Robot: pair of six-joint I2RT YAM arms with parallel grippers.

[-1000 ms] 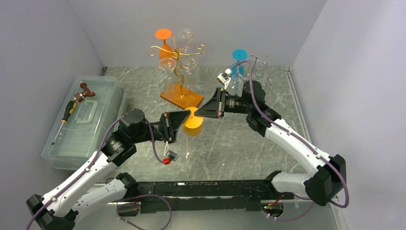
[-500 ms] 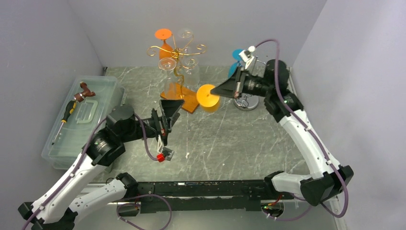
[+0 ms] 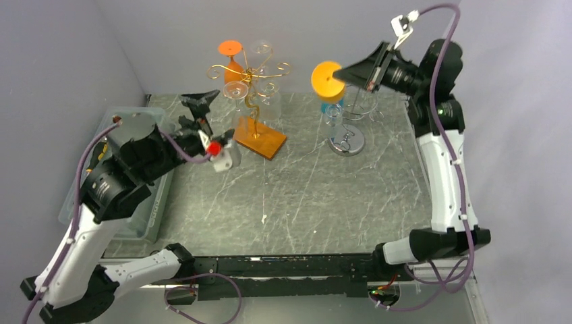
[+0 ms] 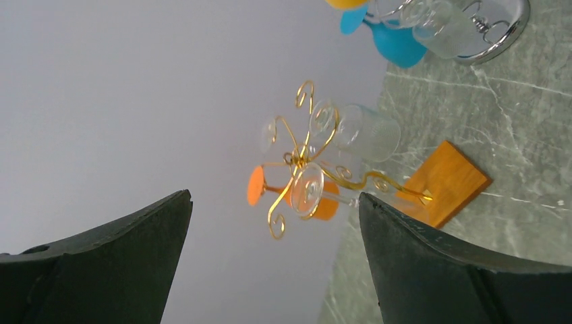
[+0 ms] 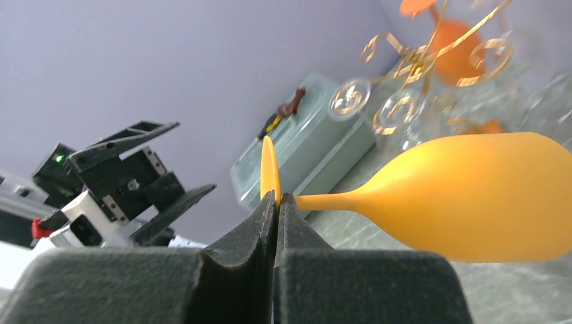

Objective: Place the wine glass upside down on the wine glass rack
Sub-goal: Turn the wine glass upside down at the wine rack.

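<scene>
The top and right wrist views show the right gripper (image 5: 276, 200) pinching the yellow glass (image 5: 472, 202) by its foot, near the silver rack (image 3: 346, 140) holding a blue glass (image 3: 330, 106); left gripper (image 4: 273, 199) gapes.

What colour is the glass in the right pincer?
The wine glass is yellow-orange, clearest in the right wrist view.

My top camera looks down from above and behind, with my bases (image 3: 283, 266) at six o'clock. My left wrist camera sees the gold rack (image 4: 303, 169) from afar. My right wrist camera, tight on the yellow glass (image 5: 472, 202), shares that rack at one o'clock.
</scene>
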